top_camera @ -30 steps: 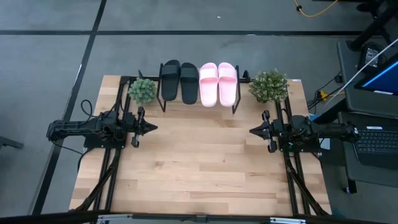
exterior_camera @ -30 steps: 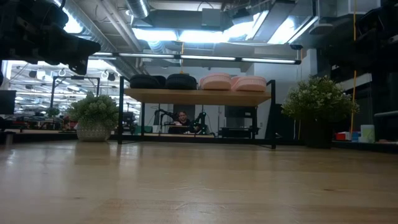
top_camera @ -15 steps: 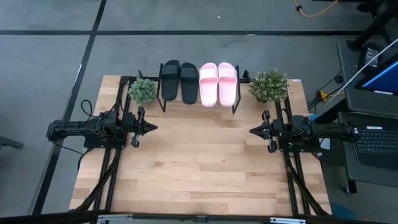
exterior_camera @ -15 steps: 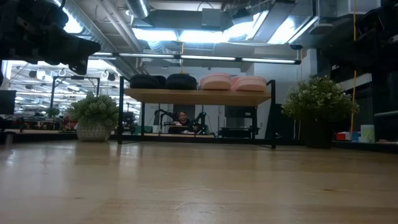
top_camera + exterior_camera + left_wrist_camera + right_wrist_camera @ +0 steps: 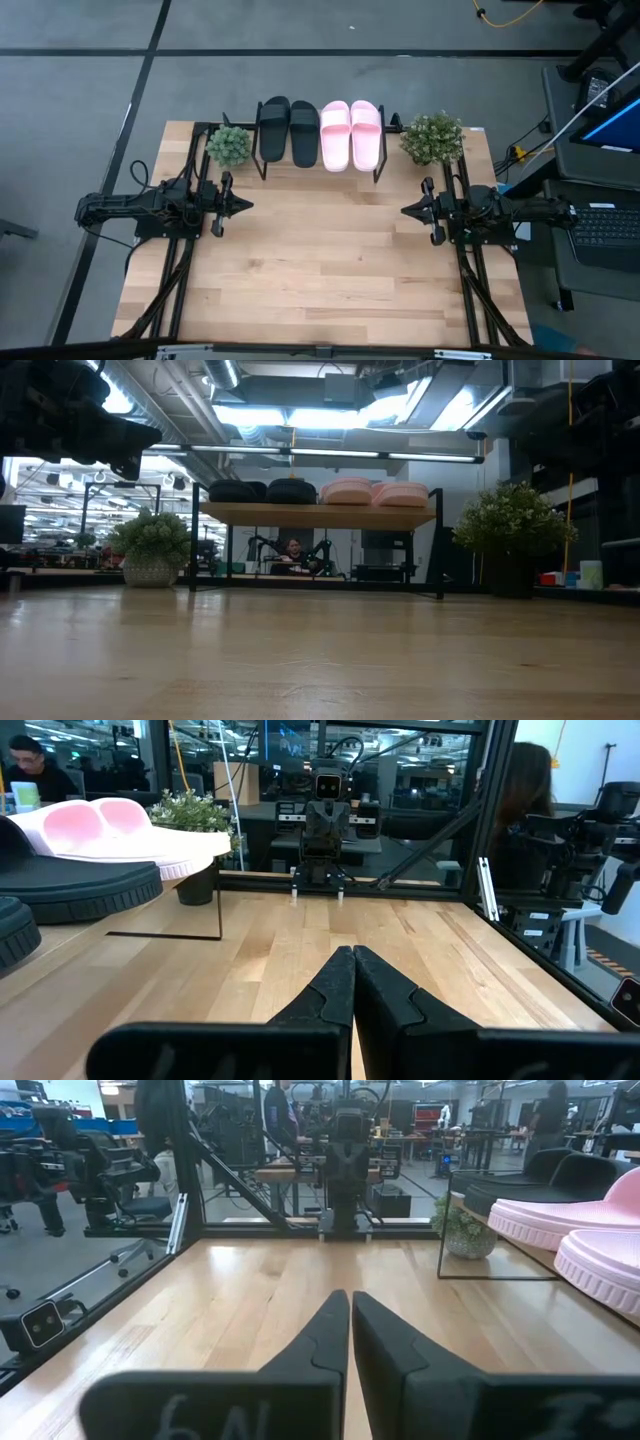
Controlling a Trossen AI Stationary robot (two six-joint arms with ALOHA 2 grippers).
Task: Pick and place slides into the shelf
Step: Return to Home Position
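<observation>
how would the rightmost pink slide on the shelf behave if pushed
The rightmost pink slide looks like thick moulded foam, so it is probably light and fairly stiff. It lies flat on the shelf, so it would likely skid rather than tip or roll.

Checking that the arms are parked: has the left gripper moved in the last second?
No. In the high view the left gripper sits at the same spot relative to the small plant, fingers shut.

The wooden bench carries the shelf along its far edge, flanked by two potted plants. On the shelf lie two black slides, with two pink slides beside them.
</observation>
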